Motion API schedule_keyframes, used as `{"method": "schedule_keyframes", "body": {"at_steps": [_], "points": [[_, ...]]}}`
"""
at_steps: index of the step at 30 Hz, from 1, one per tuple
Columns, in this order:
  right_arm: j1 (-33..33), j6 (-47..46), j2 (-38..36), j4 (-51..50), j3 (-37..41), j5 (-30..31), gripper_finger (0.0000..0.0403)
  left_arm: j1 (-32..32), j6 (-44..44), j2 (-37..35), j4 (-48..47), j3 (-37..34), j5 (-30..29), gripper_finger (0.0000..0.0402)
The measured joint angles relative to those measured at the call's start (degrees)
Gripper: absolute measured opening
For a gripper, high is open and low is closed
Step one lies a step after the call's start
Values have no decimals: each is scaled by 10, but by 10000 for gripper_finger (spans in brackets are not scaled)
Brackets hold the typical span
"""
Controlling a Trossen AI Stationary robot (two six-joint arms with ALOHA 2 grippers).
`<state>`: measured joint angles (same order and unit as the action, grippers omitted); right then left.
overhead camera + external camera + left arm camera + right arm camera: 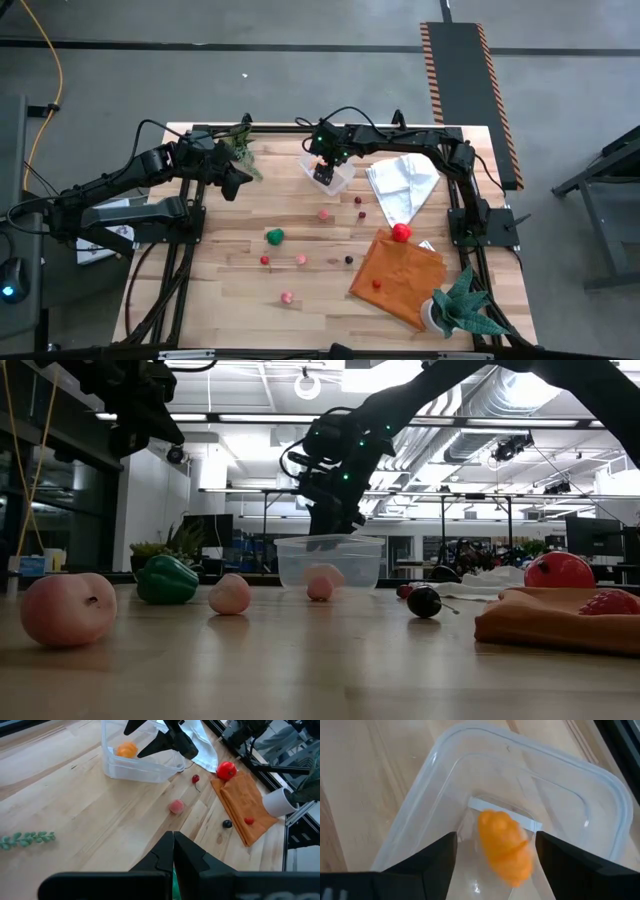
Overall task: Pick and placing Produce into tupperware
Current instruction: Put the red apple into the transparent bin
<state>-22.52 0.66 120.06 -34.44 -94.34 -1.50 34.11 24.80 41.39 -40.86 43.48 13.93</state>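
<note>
The clear tupperware (338, 178) stands at the table's far middle. My right gripper (495, 840) hangs open just over it, pointing steeply down. An orange produce piece (506, 846) lies inside the tupperware, below and between the fingers and apart from them in the right wrist view (126, 750). More produce lies loose on the wood: a green pepper (274, 236), pink pieces (324, 214) (287, 297), a dark one (349, 259). A red tomato (401, 233) sits on the orange cloth. My left gripper (173, 836) is shut and empty, raised at the far left.
A white cloth (402, 185) lies right of the tupperware, and an orange cloth (395, 275) lies nearer, with a small red piece (377, 283) on it. Potted plants stand at the near right (462, 308) and far left (240, 145). Bare wood lies left of the tupperware.
</note>
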Motion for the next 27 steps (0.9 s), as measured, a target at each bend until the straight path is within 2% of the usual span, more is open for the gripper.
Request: {"method": "schedule_keyframes", "body": {"at_steps": [21, 27], "points": [[0, -3, 0, 0, 0, -5, 264, 0, -5, 0, 0, 0, 0, 1], [1, 4, 0, -3, -35, -6, 263, 0, -5, 0, 0, 0, 0, 1]]}}
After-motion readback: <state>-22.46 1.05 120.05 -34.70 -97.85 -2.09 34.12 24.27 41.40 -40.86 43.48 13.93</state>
